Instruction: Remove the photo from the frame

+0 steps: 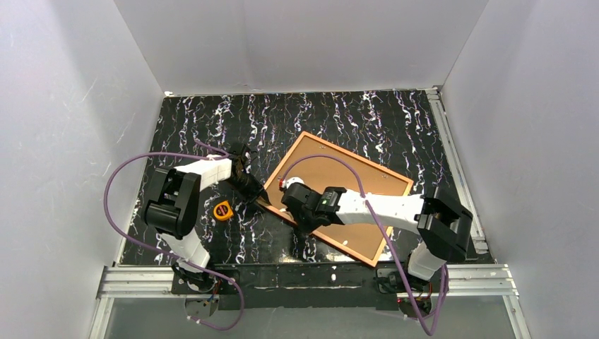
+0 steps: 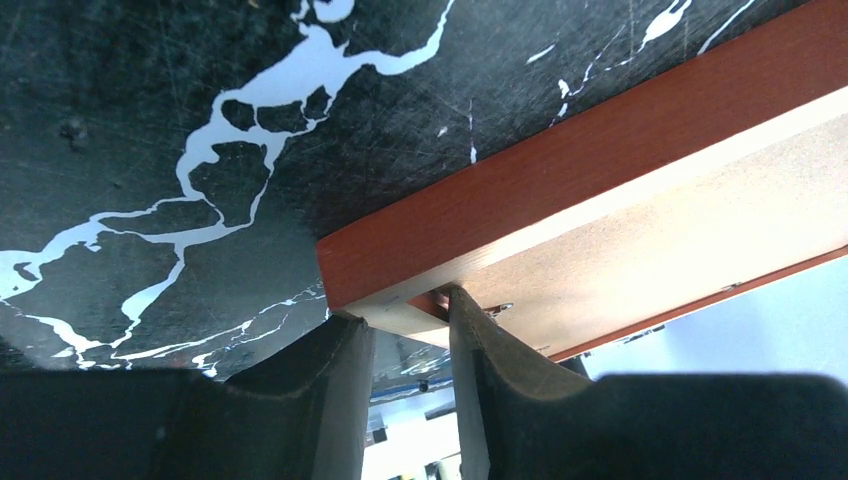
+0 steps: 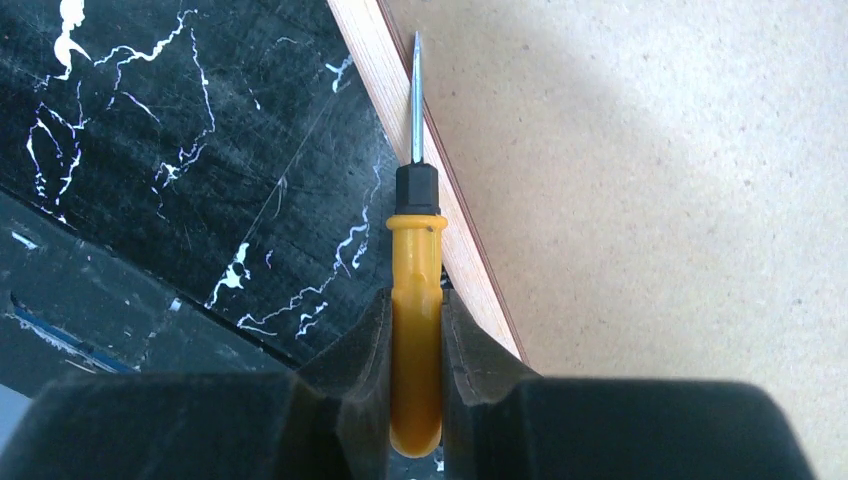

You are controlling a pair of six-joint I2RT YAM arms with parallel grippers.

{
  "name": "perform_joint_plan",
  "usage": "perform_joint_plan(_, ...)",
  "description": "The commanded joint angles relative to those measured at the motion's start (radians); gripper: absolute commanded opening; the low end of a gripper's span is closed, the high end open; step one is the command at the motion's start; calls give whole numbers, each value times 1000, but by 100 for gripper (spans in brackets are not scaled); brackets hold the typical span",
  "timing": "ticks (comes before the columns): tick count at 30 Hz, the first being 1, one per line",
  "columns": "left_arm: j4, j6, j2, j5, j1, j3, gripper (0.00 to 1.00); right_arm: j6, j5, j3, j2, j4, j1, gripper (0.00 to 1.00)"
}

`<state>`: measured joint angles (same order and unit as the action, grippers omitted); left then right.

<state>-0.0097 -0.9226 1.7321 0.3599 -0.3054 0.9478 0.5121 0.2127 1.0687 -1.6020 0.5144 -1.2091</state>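
Note:
The frame (image 1: 358, 157) lies face down in the middle of the table, tilted. The photo's plain brown board back (image 1: 346, 191) fills it; the printed side is hidden. My left gripper (image 1: 258, 195) is shut on the frame's left corner. In the left wrist view (image 2: 400, 315) one finger is outside the red-brown rail (image 2: 560, 190) and one is inside against the board (image 2: 680, 220). My right gripper (image 1: 291, 192) is shut on a yellow-handled screwdriver (image 3: 415, 290). The screwdriver's thin blade points along the seam between the frame rail (image 3: 458, 245) and the board (image 3: 650, 150).
A small yellow tape measure (image 1: 222, 210) lies on the black marbled table (image 1: 339, 113) just left of the frame's corner, near the left arm. Grey walls close in the table on three sides. Purple cables loop over both arms.

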Motion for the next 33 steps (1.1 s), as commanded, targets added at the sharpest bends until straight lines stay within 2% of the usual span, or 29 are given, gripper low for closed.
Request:
perform_joint_plan(1, -7, 79, 94, -82, -7, -41, 0, -69, -46, 45, -21, -29, 6, 1)
perform_joint_plan(8, -48, 110, 83, -93, -6, -25, 0, -105, -101, 64, -67, -58, 29, 1)
perform_joint_plan(12, -37, 101, 74, -82, -7, -40, 0, -82, -85, 103, -121, -65, 50, 1)
perform_joint_plan(15, -19, 88, 68, -73, -7, -57, 0, -47, -7, 155, -167, -34, 66, 1)
perform_joint_plan(19, -30, 91, 68, -74, -6, -49, 0, 34, 166, 282, -219, 124, 72, 1)
perform_joint_plan(24, -54, 121, 87, -77, -6, -9, 0, 16, 119, 233, -84, 78, 73, 1)
perform_joint_plan(28, -79, 173, 132, -82, -5, 47, 0, 8, 119, 195, 26, 113, 73, 1)
perform_joint_plan(33, -160, 312, 245, -28, -1, 207, 0, 12, 108, 37, 187, 82, 74, 1)
